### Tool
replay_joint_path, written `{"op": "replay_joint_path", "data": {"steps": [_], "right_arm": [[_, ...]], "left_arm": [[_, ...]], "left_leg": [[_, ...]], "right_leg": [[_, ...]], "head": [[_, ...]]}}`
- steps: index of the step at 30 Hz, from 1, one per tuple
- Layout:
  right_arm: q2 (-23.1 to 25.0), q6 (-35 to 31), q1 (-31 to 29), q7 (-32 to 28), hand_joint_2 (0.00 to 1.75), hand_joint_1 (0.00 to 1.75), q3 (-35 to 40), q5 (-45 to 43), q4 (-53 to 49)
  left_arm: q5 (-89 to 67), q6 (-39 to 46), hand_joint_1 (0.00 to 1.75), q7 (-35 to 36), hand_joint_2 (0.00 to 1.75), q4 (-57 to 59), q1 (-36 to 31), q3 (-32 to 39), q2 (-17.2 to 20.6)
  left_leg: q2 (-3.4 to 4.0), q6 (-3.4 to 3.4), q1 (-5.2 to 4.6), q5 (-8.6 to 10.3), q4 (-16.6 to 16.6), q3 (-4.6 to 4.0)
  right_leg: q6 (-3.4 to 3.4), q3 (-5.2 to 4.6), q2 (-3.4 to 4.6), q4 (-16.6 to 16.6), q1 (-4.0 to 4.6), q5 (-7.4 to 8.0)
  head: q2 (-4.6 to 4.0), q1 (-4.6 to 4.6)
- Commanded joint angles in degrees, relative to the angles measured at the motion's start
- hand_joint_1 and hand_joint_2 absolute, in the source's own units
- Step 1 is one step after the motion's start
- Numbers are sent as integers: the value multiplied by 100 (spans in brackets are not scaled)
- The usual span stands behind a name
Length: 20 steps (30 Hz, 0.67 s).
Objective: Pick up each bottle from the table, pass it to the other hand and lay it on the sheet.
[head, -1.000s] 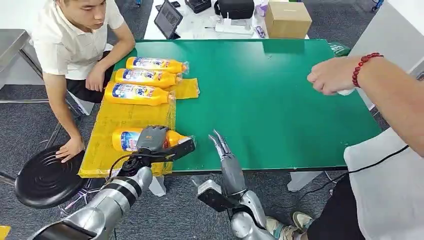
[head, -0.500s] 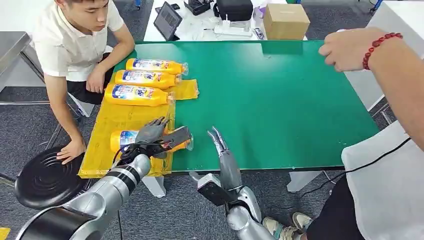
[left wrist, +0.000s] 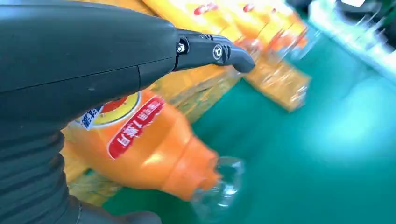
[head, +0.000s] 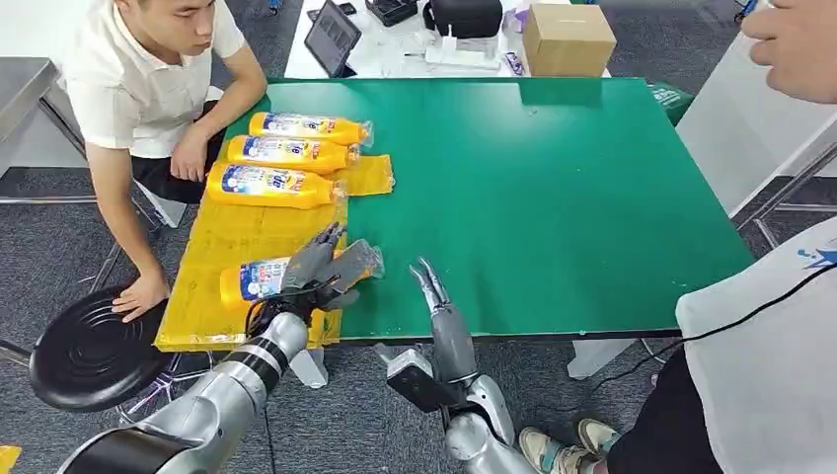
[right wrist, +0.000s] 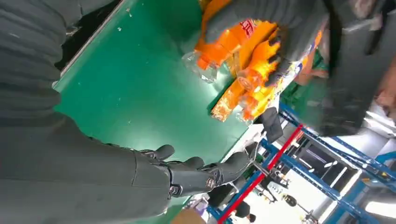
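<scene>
The left robot hand [head: 314, 269] hovers with fingers spread, holding nothing, over the orange plastic bottle [head: 259, 278] — a 4th lying on the yellow sheet [head: 232, 232]; the right robot hand [head: 434, 289] waits empty, fingers straight, above the green desk [head: 553, 188].

Grey carpet floor [head: 365, 415], black round stool [head: 89, 351] nr table, white desk [head: 395, 54] w/ cardboard box [head: 568, 38] behind.

The orange bottle [left wrist: 154, 144] nearest the bench's near edge carries a red label strip with white characters, too blurred and turned to read. The three bottles [head: 286, 153] lying farther off on the yellow sheet bear blue-and-white labels whose lettering is too small to make out. No other writing is legible.
</scene>
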Motion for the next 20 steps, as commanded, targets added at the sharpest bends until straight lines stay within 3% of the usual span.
{"op": "replay_joint_path", "data": {"steps": [1,4,5,8,10,13,14,20], "right_arm": [[-260,-175,225,-112,175,0,-4,-81,-106],[-318,-160,430,-412,175,0,-24,-417,-460],[-336,-215,493,-489,0,0,-27,-506,-586],[-356,-39,667,-748,0,0,-75,-1085,-1026],[-340,1105,967,-759,0,0,-210,-2729,-2171],[-306,1056,1156,-759,0,0,-397,-3006,-3141],[-306,1056,1156,-759,0,0,-397,-3006,-3141],[-139,868,1250,-759,0,0,-770,-3205,-3593]], "left_arm": [[1538,-242,0,-371,175,-2362,1229,-934,288],[2970,-487,0,-780,175,-3468,1939,-916,457],[3366,-583,0,-688,175,-3741,2100,-1015,585],[4118,-551,0,-801,175,-4291,2457,-1041,732],[5044,-813,0,-999,175,-4791,2783,-934,720],[5749,-988,0,-1048,175,-5445,3150,-959,830],[5749,-988,0,-1048,175,-5445,3150,-959,830],[5780,-873,0,-1135,175,-5600,3289,-1038,855]], "left_leg": [[5,-5,0,-10,-10,26],[15,-7,0,-17,-9,33],[14,-5,-2,-12,-10,20],[20,-9,-1,-21,-8,24],[29,-13,0,-27,-5,21],[25,-19,2,-43,5,29],[26,-12,-3,-31,8,-2],[3,-11,-1,-23,5,-5]], "right_leg": [[-8,25,0,-9,1,-9],[-10,31,9,-7,1,-14],[-7,19,10,-7,-1,-9],[-10,24,15,-6,-1,-16],[-13,16,23,-2,1,-17],[-20,20,17,12,4,-36],[-7,-10,23,13,-1,-25],[-6,-7,-2,8,-1,-27]], "head": [[0,0],[0,0],[0,0],[0,0],[0,0],[0,0],[0,0],[0,0]]}}
